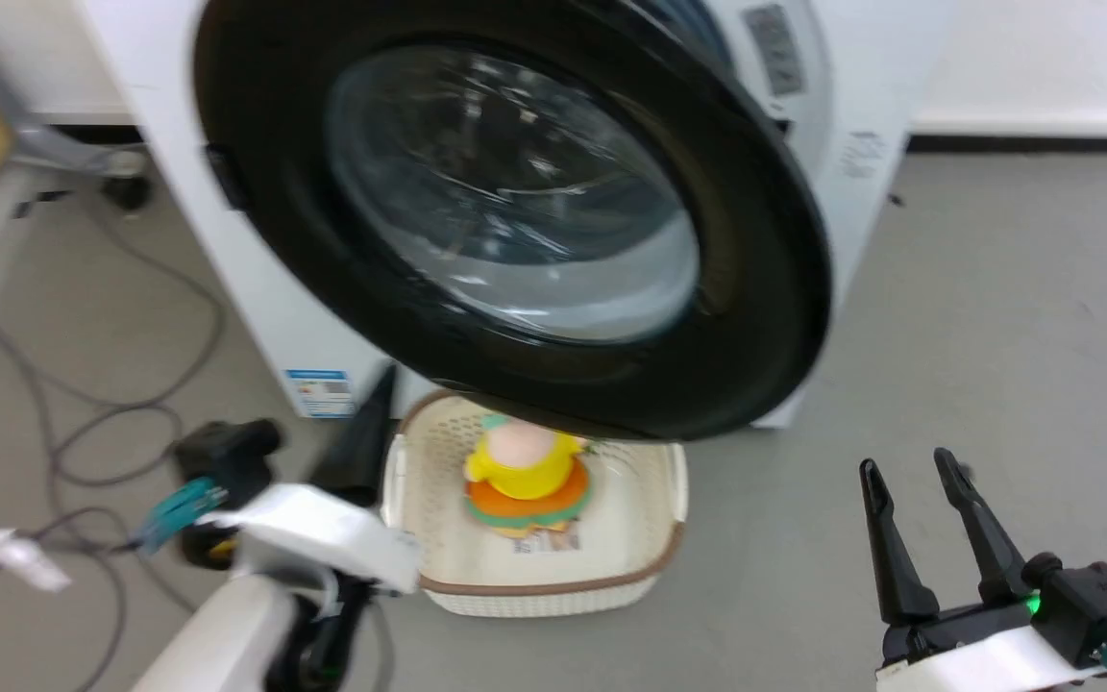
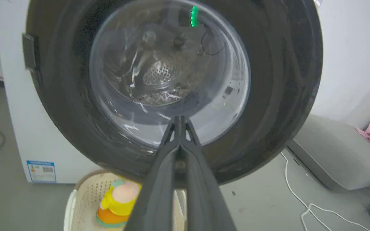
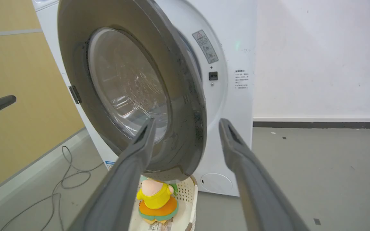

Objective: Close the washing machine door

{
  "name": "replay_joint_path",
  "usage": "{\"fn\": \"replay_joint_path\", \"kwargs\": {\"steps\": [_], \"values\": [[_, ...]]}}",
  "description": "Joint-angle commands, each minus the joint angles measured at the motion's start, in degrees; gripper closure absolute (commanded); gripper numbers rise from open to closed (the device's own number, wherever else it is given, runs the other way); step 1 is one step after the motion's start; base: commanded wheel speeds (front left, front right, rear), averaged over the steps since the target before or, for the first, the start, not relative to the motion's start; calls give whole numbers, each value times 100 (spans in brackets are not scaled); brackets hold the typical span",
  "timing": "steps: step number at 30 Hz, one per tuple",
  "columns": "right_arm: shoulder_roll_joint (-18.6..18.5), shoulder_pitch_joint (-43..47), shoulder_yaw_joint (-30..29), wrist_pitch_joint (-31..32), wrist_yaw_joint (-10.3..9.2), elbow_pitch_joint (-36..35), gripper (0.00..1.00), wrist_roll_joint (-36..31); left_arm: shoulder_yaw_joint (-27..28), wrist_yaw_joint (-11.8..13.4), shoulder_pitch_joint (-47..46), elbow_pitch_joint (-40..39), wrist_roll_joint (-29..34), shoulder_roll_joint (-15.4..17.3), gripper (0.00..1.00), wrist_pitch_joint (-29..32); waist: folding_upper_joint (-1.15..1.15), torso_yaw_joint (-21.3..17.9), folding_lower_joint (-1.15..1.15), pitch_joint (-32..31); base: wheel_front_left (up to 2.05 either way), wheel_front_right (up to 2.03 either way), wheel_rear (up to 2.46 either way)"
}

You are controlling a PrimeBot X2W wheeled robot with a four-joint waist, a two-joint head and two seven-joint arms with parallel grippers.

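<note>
The left gripper [image 2: 180, 122] has its two fingers pressed together with nothing between them, forming a single blunt point aimed at the lower glass of the washing machine door [image 1: 515, 192]. That suits pushing rather than grasping. I cannot tell whether it touches the door, and the right wrist view suggests it stands off. The right gripper [image 1: 907, 463] hangs empty with its fingers spread, low over the floor [image 1: 996, 336] and apart from the door's free edge. The door stands partly swung out from the washing machine [image 1: 256, 317], with its hinge [image 1: 224, 178] on the side toward the robot's left and a gap along the opposite edge. Just under its lower rim a cream basket [image 1: 534, 591] holding a toy [image 1: 523, 476] sits at the machine's front foot, and the door's sweep looks likely to pass above it. Cables [image 1: 83, 423] trail beyond the machine's left corner, with bare floor to its right.
</note>
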Motion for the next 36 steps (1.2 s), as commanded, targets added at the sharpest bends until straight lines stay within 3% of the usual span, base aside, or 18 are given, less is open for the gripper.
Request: {"fn": "replay_joint_path", "kwargs": {"steps": [1, 6, 12, 13, 14, 15, 20, 21, 22, 23, 30, 36], "values": [[-26, 96, 3, -26, 5, -30, 0, -10, 187, 121, 222, -176, 311, 33, 100, -26, 0, 250, 0, -156, 0, 0, 0], [-26, 150, 56, -13, 5, -3, 0, -18, 1108, 434, 1157, -957, 1549, -231, 100, -29, 0, 452, 0, -244, 0, 0, 0], [-39, 251, 55, -14, 5, 75, 0, 44, 1496, 529, 1987, -1242, 2577, -556, 100, -29, 0, 594, 0, -351, 0, 0, 0], [-43, 264, 63, -14, 5, 83, 0, 48, 1536, 498, 2074, -1265, 2665, -613, 78, -29, 0, 612, 0, -365, 0, 0, 0], [-44, 276, 75, -14, 5, 88, 0, 49, 1541, 466, 2146, -1271, 2812, -621, 13, -30, 0, 625, 0, -375, 0, 0, 0], [-47, 286, 84, -15, 5, 89, 0, 51, 1542, 447, 2208, -1289, 2948, -643, 0, -30, 0, 638, 0, -377, 0, 0, 0], [-83, 325, 122, -14, 5, 80, 0, 87, 1628, 380, 2403, -1340, 3285, -883, 0, -30, 0, 747, 0, -353, 0, 0, 0], [-94, 325, 135, -14, 5, 76, 23, 97, 1637, 359, 2420, -1334, 3341, -918, 0, -30, 0, 773, 0, -337, 0, 0, 0], [-111, 318, 158, -14, 5, 64, 78, 104, 1653, 335, 2426, -1326, 3382, -959, 0, -30, 0, 802, 0, -315, 0, 0, 0], [-137, 302, 188, -10, 5, 46, 100, 112, 1673, 315, 2422, -1322, 3420, -1003, 0, -30, 0, 835, 0, -285, 0, 0, 0], [-581, -223, 560, 206, 5, -100, 100, 338, 1789, 154, 2272, -1293, 3675, -1282, 0, -30, 0, 1075, 0, 149, 0, 0, 0], [-1476, -1173, 820, 524, 5, 186, 100, 761, 1848, 12, 2002, -1272, 3726, -1574, 0, -30, 0, 1344, 0, 718, 0, 0, 0]]}}
